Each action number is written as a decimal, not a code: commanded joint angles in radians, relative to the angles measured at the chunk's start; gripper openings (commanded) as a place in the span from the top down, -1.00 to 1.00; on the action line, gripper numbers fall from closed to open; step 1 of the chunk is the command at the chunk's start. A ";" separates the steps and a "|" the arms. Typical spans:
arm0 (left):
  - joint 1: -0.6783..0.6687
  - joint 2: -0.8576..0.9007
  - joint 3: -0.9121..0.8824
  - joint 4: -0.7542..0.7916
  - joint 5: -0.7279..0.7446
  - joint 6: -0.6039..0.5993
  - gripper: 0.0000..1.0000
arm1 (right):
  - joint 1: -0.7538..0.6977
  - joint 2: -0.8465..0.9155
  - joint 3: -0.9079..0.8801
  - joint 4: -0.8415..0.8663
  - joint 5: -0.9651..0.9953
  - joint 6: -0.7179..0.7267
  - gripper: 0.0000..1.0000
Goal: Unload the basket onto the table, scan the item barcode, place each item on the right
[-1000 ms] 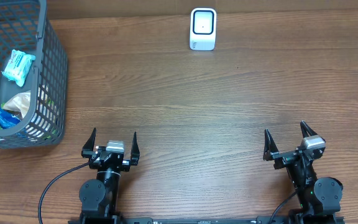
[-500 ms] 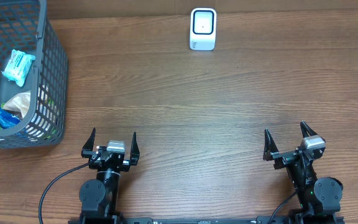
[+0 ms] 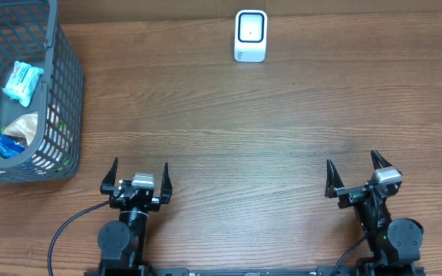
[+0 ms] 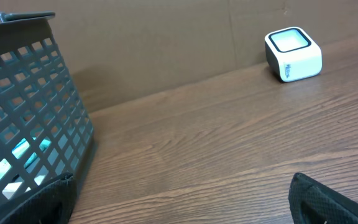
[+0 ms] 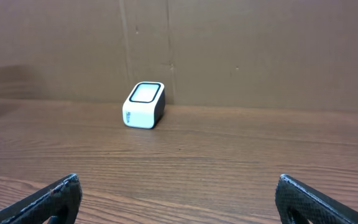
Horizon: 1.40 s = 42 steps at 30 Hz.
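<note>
A white barcode scanner [image 3: 250,35] with a pale, dark-rimmed window stands at the table's far edge; it also shows as the white scanner [image 4: 293,55] in the left wrist view and the scanner [image 5: 144,104] in the right wrist view. Packaged items lie in a grey plastic basket [image 3: 61,92] at far left: a pale green pack [image 3: 22,81], a tan pack [image 3: 23,126] and a blue pack [image 3: 0,141]. My left gripper [image 3: 136,175] rests open near the front edge, empty. My right gripper [image 3: 353,173] is open and empty at front right.
The basket wall [image 4: 36,118] fills the left of the left wrist view. A brown cardboard wall [image 5: 229,50] rises behind the table. Bare wood tabletop [image 3: 236,138] lies between the grippers and the scanner.
</note>
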 commanded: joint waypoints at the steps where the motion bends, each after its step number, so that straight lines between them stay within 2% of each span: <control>1: 0.003 -0.012 -0.004 0.004 -0.009 0.019 -1.00 | -0.004 -0.009 -0.011 0.003 0.023 -0.004 -1.00; 14: 0.003 -0.012 0.023 0.013 -0.006 -0.012 -1.00 | -0.004 -0.009 -0.010 0.003 0.035 -0.003 -1.00; 23: 0.003 -0.012 0.098 -0.062 -0.006 -0.027 -0.99 | -0.004 -0.009 0.010 0.006 0.036 -0.003 -1.00; 36: 0.003 -0.011 0.138 -0.080 -0.006 -0.074 -1.00 | -0.004 -0.009 0.035 0.007 0.035 -0.003 -1.00; 42: 0.003 -0.003 0.169 -0.089 -0.006 -0.140 -1.00 | -0.004 -0.009 0.076 0.002 0.035 0.016 -1.00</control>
